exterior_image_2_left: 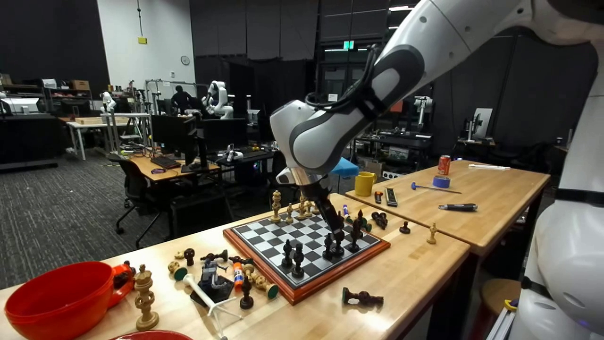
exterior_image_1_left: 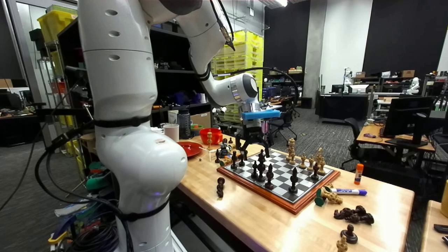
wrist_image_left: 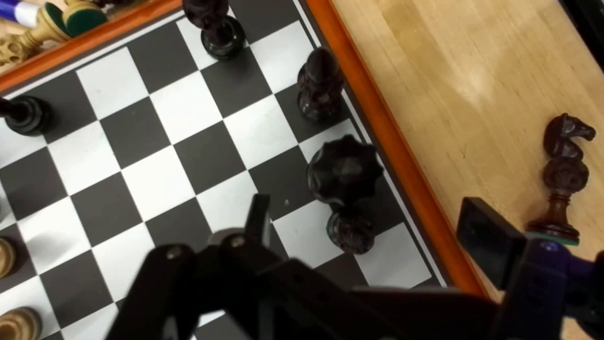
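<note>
Claw was over the chessboard, aimed down, fingers spread wide. Dark crowned piece stood on the board below the claw, in line with the gap between the fingers in the wrist view. Couldn't tell if either finger touched it. Small dark piece was just beside it, also in line with that gap. Dark pointed piece stood farther from the claw, along the same board edge. Dark knight lay on the table, off the board, near the finger on the wrist view's right side.

In an exterior view, pale pieces stood on the board right of the claw; marker and glue stick were further right, off the board. Red plate was left of the claw there. In an exterior view, big red mug was far left of the claw, tall pale piece upright just beside it. Yellow mug stood right of the claw on another table. Blue tape roll and red can sat farther right on it.
</note>
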`<state>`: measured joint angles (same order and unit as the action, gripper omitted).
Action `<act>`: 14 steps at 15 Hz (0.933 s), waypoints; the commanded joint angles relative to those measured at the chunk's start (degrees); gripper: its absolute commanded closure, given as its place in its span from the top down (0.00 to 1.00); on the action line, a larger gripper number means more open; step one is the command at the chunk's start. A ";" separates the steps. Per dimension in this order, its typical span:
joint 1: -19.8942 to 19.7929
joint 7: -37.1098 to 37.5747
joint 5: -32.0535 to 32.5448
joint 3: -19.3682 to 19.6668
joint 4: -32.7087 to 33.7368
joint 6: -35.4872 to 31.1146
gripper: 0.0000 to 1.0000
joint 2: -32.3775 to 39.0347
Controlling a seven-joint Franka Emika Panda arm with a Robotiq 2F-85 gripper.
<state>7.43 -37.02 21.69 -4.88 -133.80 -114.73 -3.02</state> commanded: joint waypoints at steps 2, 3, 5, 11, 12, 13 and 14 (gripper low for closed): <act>-0.18 -3.23 -2.57 -0.46 1.77 1.70 1.00 1.80; -0.30 -4.07 -3.00 -0.38 1.89 1.20 1.00 2.16; -0.59 -5.22 -3.72 -0.23 2.45 1.12 1.00 2.82; -1.58 -8.72 -5.96 -0.02 4.15 0.97 1.00 4.49; -1.75 -9.02 -6.13 0.01 4.34 0.95 0.86 4.77; -1.93 -9.61 -6.39 0.03 4.48 0.75 0.73 4.98; -2.06 -9.74 -6.51 0.03 4.64 0.75 0.68 5.20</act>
<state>5.96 -44.71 16.67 -4.78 -130.35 -114.37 1.47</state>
